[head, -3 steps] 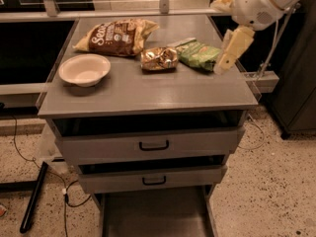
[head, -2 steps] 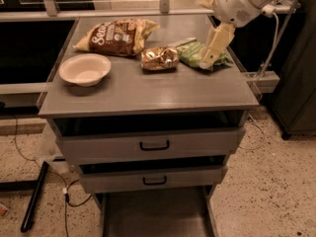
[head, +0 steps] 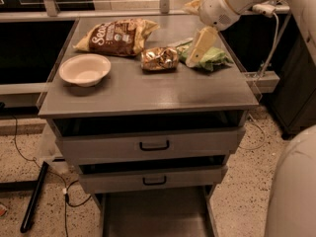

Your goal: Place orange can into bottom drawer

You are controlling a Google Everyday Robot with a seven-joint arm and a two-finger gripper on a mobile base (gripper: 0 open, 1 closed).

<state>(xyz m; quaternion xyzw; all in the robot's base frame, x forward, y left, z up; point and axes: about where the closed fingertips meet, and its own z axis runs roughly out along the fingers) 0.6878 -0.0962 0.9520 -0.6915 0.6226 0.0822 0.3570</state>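
Observation:
The orange can (head: 159, 58), a small crumpled gold-and-brown foil packet, lies on the grey cabinet top (head: 148, 90) near the middle. My gripper (head: 188, 36) hangs over the right rear of the top, just right of the packet and above the green bag (head: 210, 58). Its two cream fingers stand apart and hold nothing. One finger (head: 197, 47) slants down in front of the green bag. The bottom drawer (head: 153, 216) is pulled out at the foot of the cabinet, and its flat grey floor is bare.
A large brown-and-yellow chip bag (head: 116, 37) lies at the back left. A white bowl (head: 84, 69) sits at the left. The two upper drawers with black handles (head: 154, 145) stand slightly ajar. Cables and a black pole (head: 33, 196) lie on the floor at left.
My arm has swung left along the back of the cabinet top, bringing the gripper from the right edge to over the green bag, closer to the foil packet. Nothing else moved.

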